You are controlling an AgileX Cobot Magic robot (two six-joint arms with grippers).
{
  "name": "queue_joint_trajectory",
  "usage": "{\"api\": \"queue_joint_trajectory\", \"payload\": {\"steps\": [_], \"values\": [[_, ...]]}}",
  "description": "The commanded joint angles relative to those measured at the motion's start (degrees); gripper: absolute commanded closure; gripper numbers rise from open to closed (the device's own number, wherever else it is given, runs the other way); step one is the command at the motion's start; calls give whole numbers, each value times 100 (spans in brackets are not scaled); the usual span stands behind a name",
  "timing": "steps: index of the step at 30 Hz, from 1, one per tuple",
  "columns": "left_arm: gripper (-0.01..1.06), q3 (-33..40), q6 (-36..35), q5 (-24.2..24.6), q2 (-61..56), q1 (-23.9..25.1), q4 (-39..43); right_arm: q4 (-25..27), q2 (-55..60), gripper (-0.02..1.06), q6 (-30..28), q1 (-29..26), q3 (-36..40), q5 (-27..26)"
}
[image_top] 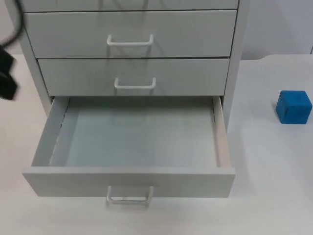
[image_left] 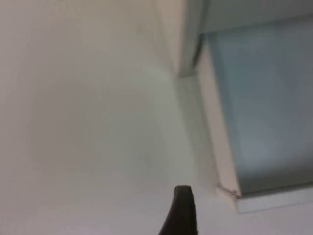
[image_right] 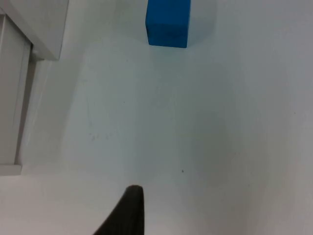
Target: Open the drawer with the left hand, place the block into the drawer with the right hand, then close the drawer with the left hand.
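Block: blue cube (image_top: 293,106), resting on the white counter (image_top: 264,161) near its right edge, well apart from the cabinet, upright and untouched. The right wrist view shows it (image_right: 167,22) standing alone on the bare surface.
Drawer: lowest drawer (image_top: 132,181) of the cabinet, pulled out toward the counter's front edge; interior grey, nothing inside. Its handle (image_top: 129,197) sits on the front panel. In the left wrist view the drawer's side wall (image_left: 215,147) and grey floor are seen from outside.
Cabinet: white unit (image_top: 137,49) at the counter's rear, two upper drawers shut, each with a white handle.
Left tool: dark shape (image_top: 7,81) at the counter's left edge, beside the cabinet, clear of the drawer; one fingertip (image_left: 182,213) is visible over bare counter; cannot tell whether spread or pressed together.
Right tool: one fingertip (image_right: 128,213) over bare counter, the block well ahead of it; finger spacing cannot be told.
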Motion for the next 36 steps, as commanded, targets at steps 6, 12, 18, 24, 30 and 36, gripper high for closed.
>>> {"api": "queue_joint_trajectory", "payload": {"steps": [6,12,18,24,30,36], "values": [[35,-9,-2,171,-405,580,-106,35,-12,1,-16,15,-37,-46],[30,-9,10,171,-471,580,62,143,-12,1,-16,15,-37,-47],[0,-9,-2,415,-498,580,11,143,92,1,-41,15,-60,-71],[0,-9,-2,579,-979,580,-193,289,1071,1,-30,15,-662,237],[0,-9,-2,798,-1519,580,-178,269,2153,1,-4,20,-1363,6],[0,-9,-2,898,-2151,580,-123,38,3560,1,332,136,-2262,57]]}}
